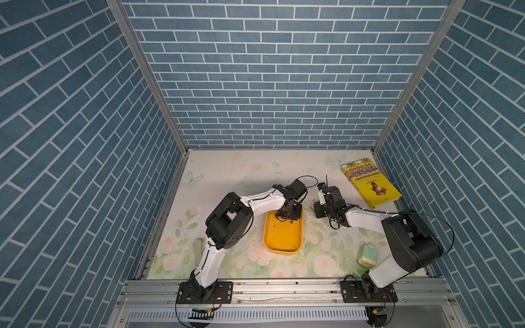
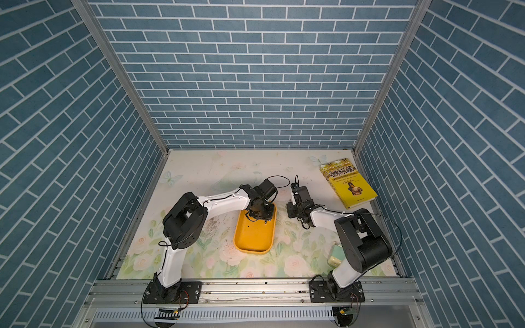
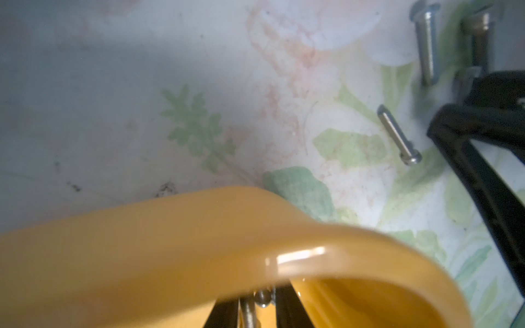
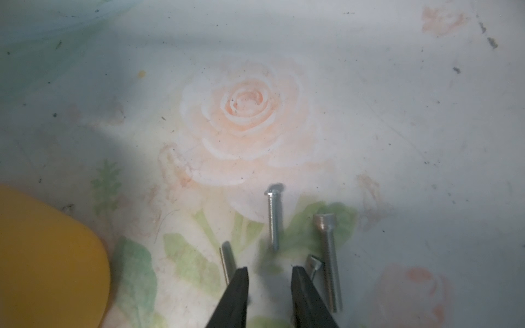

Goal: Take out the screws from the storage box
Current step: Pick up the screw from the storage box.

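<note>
Screws (image 4: 274, 218) lie on the tabletop (image 4: 397, 113) by the empty, part-open right pincer (image 4: 269, 268). The left pincer (image 3: 252, 301) straddles one screw (image 3: 248, 312) in the storage box (image 3: 170, 241), grip unclear. A lift is likely next.

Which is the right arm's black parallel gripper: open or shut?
Open: the right gripper holds its fingers apart in the wrist view, nothing between them.

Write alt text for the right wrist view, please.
Four thin silver metal screws lie on the floral-printed table mat beside the right gripper, whose black jaws stand apart with nothing between them. A corner of the shallow yellow-orange plastic storage box is also in frame.
</note>
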You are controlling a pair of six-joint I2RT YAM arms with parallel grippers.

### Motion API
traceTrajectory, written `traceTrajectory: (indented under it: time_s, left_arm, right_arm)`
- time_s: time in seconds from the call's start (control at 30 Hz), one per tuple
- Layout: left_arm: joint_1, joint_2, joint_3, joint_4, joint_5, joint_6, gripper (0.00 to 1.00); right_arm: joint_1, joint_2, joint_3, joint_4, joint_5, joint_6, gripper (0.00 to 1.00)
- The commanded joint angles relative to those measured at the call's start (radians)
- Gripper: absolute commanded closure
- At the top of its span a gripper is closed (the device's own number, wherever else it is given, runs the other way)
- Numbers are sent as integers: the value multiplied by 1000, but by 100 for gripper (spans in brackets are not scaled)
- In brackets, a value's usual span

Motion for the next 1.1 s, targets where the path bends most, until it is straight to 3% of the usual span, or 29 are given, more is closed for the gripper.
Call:
traceTrajectory:
  time_s: [0.0, 0.27, 0.5, 0.93, 1.07]
  left_arm:
    - [-6, 7, -44, -45, -24, 1, 78]
    - [-6, 15, -66, -66, -45, 11, 79]
    - [-3, 12, -69, -59, -53, 18, 100]
    - [24, -147, -69, 9, -136, 43, 100]
    - [52, -194, -122, 85, -70, 60, 100]
  right_arm:
    - [-3, 18, 21, -4, -11, -12, 69]
    - [-3, 31, 27, -7, -25, -13, 69]
    - [-3, 37, 32, -10, -30, -14, 69]
    - [-3, -13, 4, 14, -9, -15, 69]
    - [-3, -108, -47, 58, 2, -17, 64]
